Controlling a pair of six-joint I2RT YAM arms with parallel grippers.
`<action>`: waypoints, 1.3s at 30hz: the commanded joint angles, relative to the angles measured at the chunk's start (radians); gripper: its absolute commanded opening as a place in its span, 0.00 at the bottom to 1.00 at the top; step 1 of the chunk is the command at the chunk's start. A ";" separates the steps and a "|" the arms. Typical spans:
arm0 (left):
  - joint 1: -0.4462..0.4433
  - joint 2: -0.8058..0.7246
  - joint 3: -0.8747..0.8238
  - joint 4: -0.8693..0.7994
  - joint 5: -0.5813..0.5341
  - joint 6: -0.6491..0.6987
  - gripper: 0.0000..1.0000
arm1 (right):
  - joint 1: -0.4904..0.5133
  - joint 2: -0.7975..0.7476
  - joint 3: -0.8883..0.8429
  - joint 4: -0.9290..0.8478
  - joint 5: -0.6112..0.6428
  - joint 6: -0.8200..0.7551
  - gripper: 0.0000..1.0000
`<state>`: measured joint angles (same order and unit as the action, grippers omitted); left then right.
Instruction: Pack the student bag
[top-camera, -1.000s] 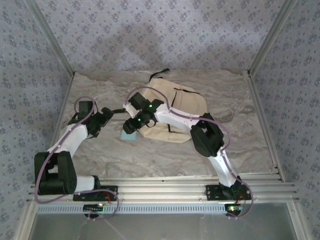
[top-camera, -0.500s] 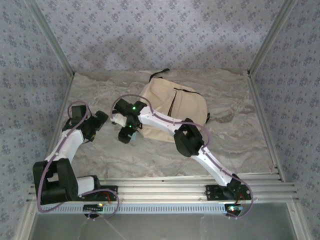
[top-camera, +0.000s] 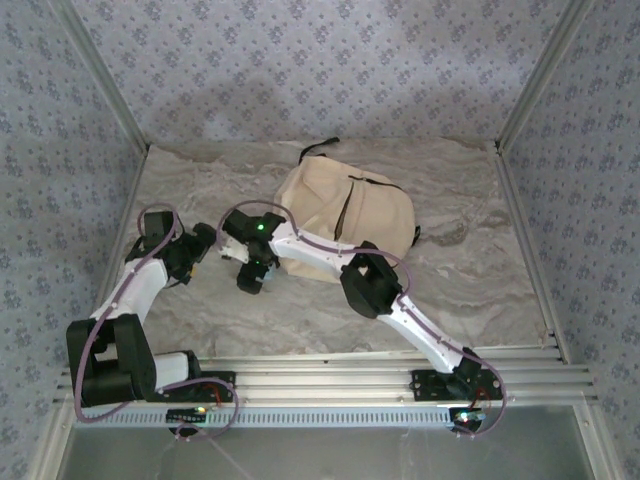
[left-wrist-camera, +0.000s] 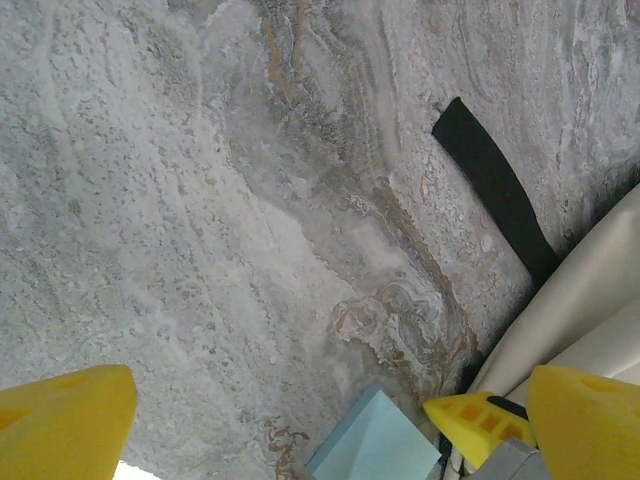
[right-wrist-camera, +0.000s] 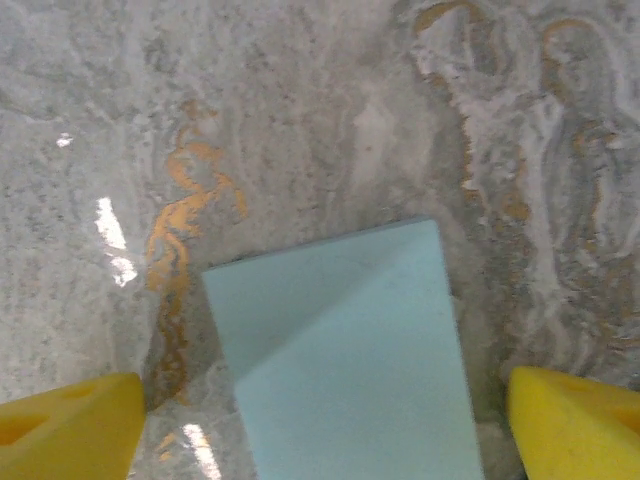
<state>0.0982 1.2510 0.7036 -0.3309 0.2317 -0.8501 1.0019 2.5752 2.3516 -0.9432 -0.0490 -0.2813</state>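
The student bag (top-camera: 352, 212), beige with black zippers, lies at the middle-back of the marble table. Its cream edge (left-wrist-camera: 590, 300) and a black strap (left-wrist-camera: 495, 190) appear in the left wrist view. A light blue pad (right-wrist-camera: 345, 340) lies flat on the table just left of the bag. My right gripper (right-wrist-camera: 320, 410) hangs right over the pad, open, with a yellow finger on either side. In the top view that gripper (top-camera: 250, 280) points down at the bag's left edge. My left gripper (top-camera: 205, 245) is open and empty to its left, and the pad's corner (left-wrist-camera: 375, 445) shows at the bottom of its view.
Aluminium rails (top-camera: 330, 375) run along the near edge by the arm bases. Patterned walls and slanted frame posts (top-camera: 100, 75) close in the table. Bare marble (top-camera: 460, 290) spreads out right of and in front of the bag.
My right gripper turned by the bag's edge, came down over the blue pad and opened wider. My left arm hardly moved.
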 joint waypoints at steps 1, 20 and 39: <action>0.005 0.001 -0.005 0.020 0.023 -0.008 1.00 | -0.020 0.062 -0.006 -0.033 -0.012 -0.002 0.85; 0.001 -0.015 0.013 0.145 0.186 -0.037 0.99 | -0.138 -0.296 -0.258 0.230 -0.377 0.404 0.47; -0.378 0.116 0.133 0.349 0.198 -0.231 0.97 | -0.420 -0.764 -0.876 0.562 -0.274 0.702 0.50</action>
<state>-0.2222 1.3411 0.7956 -0.0238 0.4995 -1.0744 0.6220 1.8900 1.5238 -0.3820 -0.4362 0.3538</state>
